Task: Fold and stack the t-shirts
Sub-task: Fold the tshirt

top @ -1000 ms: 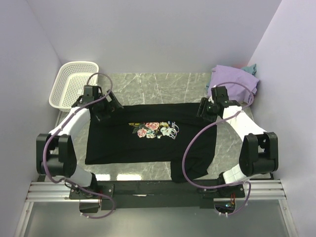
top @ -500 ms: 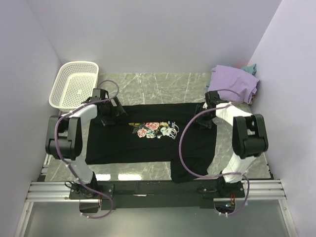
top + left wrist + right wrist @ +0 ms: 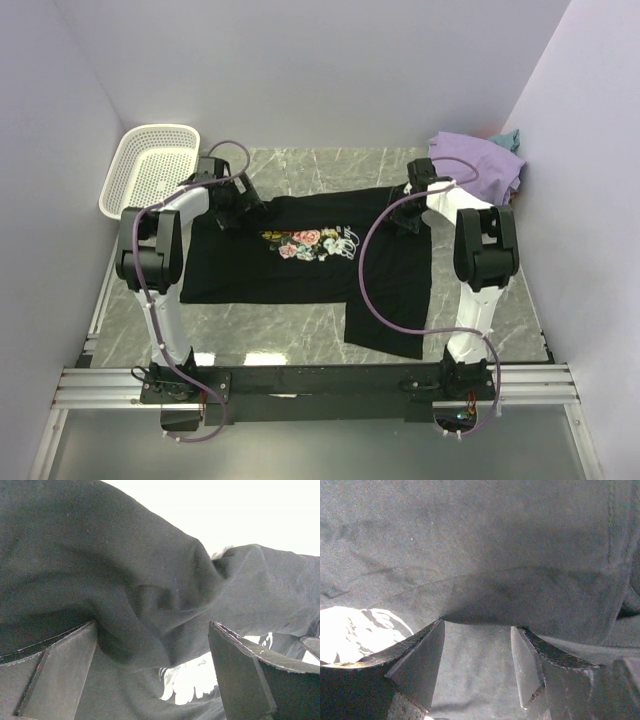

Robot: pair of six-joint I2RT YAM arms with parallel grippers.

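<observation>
The black t-shirt (image 3: 310, 265) with the pink-rose print and white lettering lies spread on the marble table (image 3: 300, 165), and one part hangs towards the near right. My left gripper (image 3: 234, 207), wide open, presses on its far left shoulder. In the left wrist view (image 3: 152, 630) bunched black cloth fills the gap between the fingers. My right gripper (image 3: 414, 216), part open, presses on the far right shoulder, and black cloth also sits between its fingers in the right wrist view (image 3: 477, 630). The lavender t-shirt (image 3: 475, 165) is heaped at the far right with the teal one (image 3: 510, 138) showing behind it.
A white perforated basket (image 3: 150, 180) stands at the far left corner. Lavender walls close in the left, back and right sides. The black rail with the arm bases (image 3: 320, 380) runs along the near edge.
Both grippers dipped onto the shirt's shoulders, then moved away from the bases. The black shirt slid with them towards the back wall, and its near edge moved up the table.
</observation>
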